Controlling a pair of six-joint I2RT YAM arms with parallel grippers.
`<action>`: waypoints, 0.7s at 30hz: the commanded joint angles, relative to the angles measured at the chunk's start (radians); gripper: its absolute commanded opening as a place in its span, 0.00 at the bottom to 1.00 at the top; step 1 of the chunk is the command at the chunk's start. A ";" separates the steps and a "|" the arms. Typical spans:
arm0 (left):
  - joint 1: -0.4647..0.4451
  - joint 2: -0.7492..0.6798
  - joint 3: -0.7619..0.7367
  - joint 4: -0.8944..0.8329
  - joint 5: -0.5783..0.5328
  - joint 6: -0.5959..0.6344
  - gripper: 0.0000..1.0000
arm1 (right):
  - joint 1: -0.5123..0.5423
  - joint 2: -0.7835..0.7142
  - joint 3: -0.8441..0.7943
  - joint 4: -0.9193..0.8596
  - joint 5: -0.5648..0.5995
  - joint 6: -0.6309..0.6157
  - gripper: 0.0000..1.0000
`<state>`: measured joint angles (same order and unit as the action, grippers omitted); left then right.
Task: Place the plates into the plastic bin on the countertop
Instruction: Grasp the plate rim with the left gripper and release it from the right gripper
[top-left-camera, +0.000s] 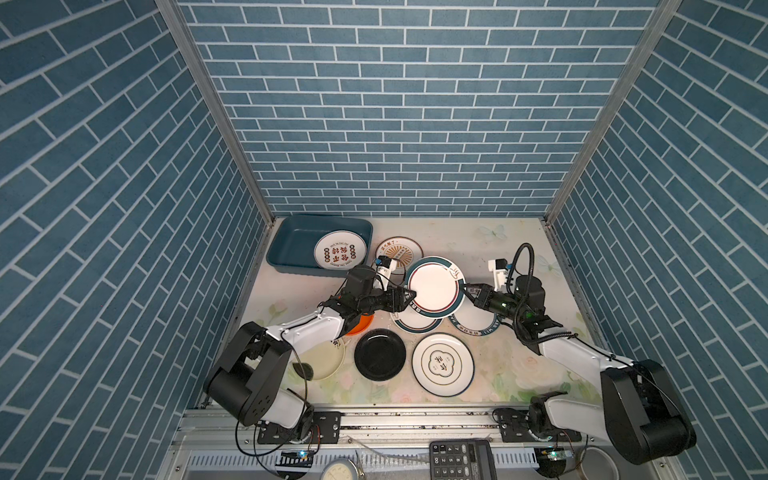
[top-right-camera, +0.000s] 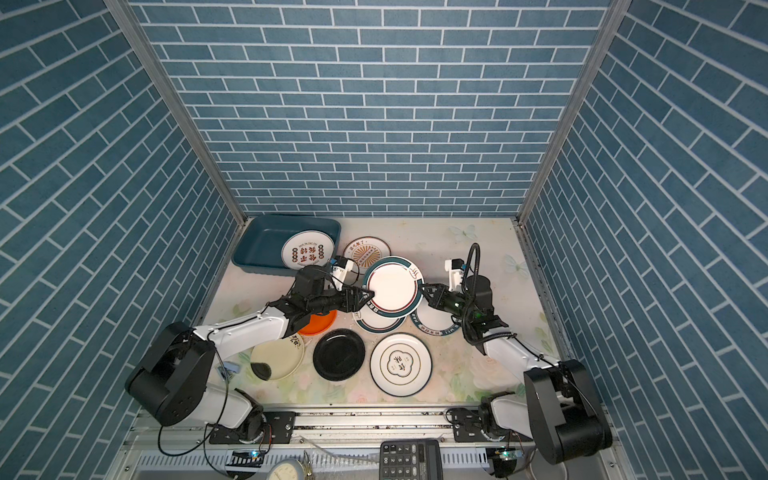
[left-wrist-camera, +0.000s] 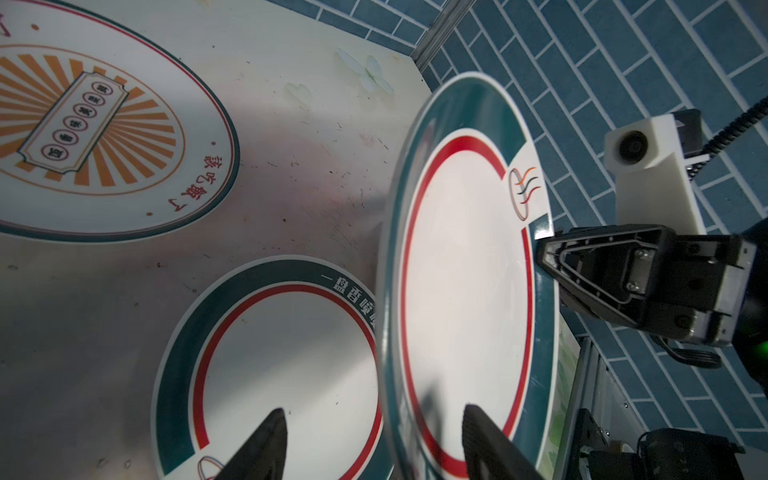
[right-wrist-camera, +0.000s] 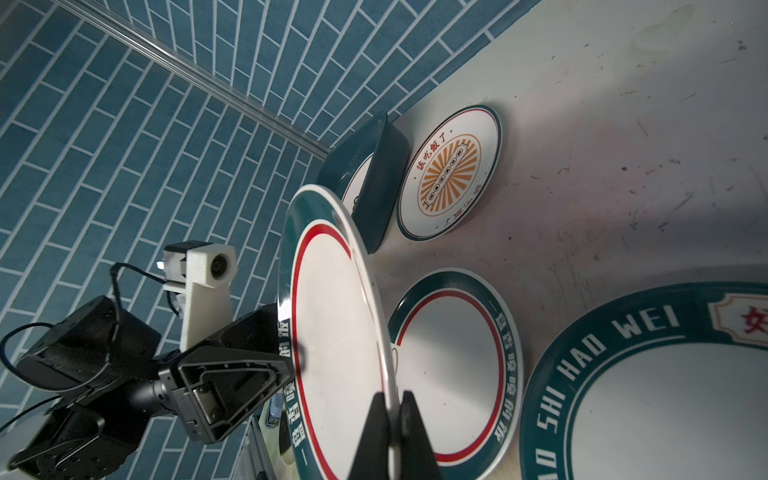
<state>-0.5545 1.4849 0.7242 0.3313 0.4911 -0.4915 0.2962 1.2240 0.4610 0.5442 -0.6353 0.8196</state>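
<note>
The raised teal-rimmed plate (top-left-camera: 434, 291) is clamped by the right gripper (right-wrist-camera: 393, 400) and straddled, jaws apart, by the left gripper (left-wrist-camera: 374, 411).

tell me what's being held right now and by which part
The right gripper pinches the raised teal-rimmed plate by its rim. The left gripper straddles the opposite rim with its jaws open, not gripping.

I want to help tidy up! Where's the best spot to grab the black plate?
The black plate lies flat, so only its rim can be pinched. Probably come from the near edge, facing the metal rail: that side looks free, while the cream plate and a white plate crowd its two sides.
</note>
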 joint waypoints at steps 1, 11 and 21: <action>-0.004 0.001 0.023 -0.008 0.012 -0.001 0.63 | 0.009 -0.033 0.040 -0.015 -0.003 0.040 0.00; -0.004 -0.008 0.023 -0.020 -0.007 -0.006 0.47 | 0.051 -0.020 0.103 -0.086 0.004 -0.009 0.00; -0.005 -0.012 0.017 -0.016 -0.022 -0.026 0.26 | 0.106 0.063 0.158 -0.085 0.015 -0.029 0.00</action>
<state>-0.5499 1.4807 0.7296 0.3294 0.4915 -0.5293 0.3748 1.2770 0.5625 0.4145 -0.5800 0.7807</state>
